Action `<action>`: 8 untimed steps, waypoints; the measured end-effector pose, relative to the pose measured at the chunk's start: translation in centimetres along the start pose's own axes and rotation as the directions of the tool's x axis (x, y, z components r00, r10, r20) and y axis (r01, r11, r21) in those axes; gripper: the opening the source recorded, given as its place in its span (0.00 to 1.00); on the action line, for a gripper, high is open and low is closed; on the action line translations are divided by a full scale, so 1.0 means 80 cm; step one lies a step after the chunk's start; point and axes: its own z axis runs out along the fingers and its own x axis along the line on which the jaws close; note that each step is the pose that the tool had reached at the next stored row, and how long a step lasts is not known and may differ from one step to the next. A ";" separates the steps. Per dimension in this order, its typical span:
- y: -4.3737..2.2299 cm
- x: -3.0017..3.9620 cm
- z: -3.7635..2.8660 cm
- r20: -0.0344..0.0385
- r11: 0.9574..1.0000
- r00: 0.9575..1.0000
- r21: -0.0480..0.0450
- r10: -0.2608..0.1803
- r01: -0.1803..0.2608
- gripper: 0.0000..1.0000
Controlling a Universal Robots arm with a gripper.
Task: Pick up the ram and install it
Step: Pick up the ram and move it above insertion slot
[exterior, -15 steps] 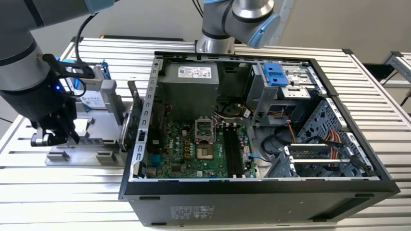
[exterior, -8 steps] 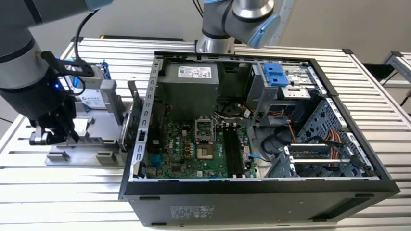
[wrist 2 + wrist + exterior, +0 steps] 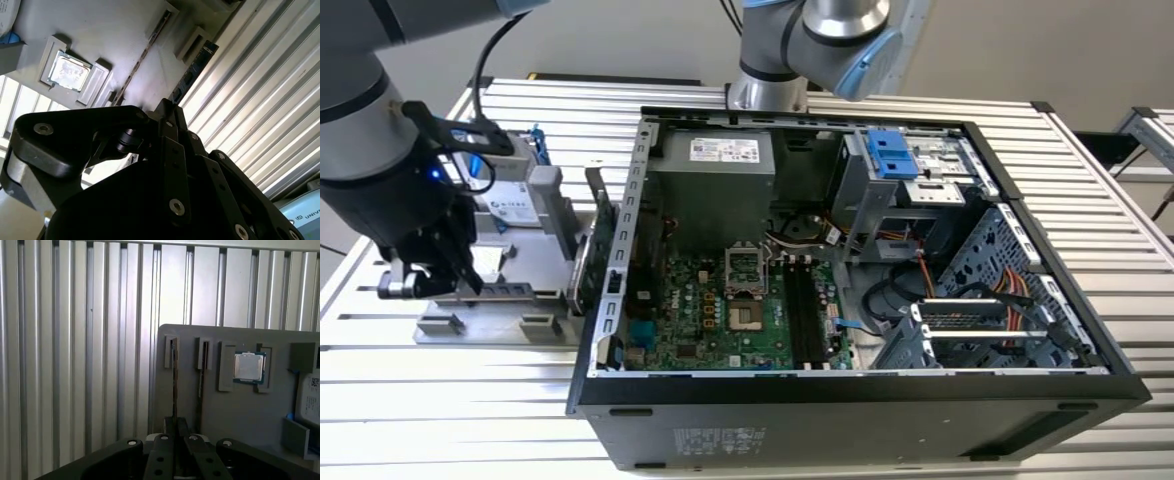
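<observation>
**A:** Where is the long, thin, dark-blue ram stick?

**B:** It is held in the gripper, long edge down, above a narrow slot of the flat grey fixture plate. The plate lies on the ribbed aluminium table, to the exterior view's left of the open black computer case. In both wrist views the stick runs edge-on away from the black two-fingered gripper.

**A:** And the fingers?

**B:** They are drawn together, one against each flat face of the stick, and I judge them clamped on it. It has left the slot.

**A:** Why stand it on edge?

**B:** Probably so both broad faces are offered to the fingers while the contact edge points down. The fingers keep it upright.

**A:** What else is there?

**B:** A square silver processor chip sits in its own recess on the plate, well apart from the ram stick. The case lies on its side with the opening upward. Its green motherboard shows long black memory slots that look unfilled. They are well to the exterior view's right of the gripper and reachable from above.
</observation>
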 end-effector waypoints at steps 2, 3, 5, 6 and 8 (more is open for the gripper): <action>0.0000 0.0000 -0.0013 0.000 1.000 1.000 0.000 0.000 0.000 0.00; 0.0000 0.0000 -0.0020 0.000 1.000 1.000 0.000 0.000 0.000 0.00; 0.0000 -0.0001 -0.0034 0.000 1.000 1.000 0.000 0.000 0.000 0.00; 0.0000 -0.0001 -0.0043 0.000 1.000 1.000 0.000 0.000 0.000 0.00; 0.0000 -0.0001 -0.0059 0.000 1.000 1.000 0.000 0.000 0.000 0.00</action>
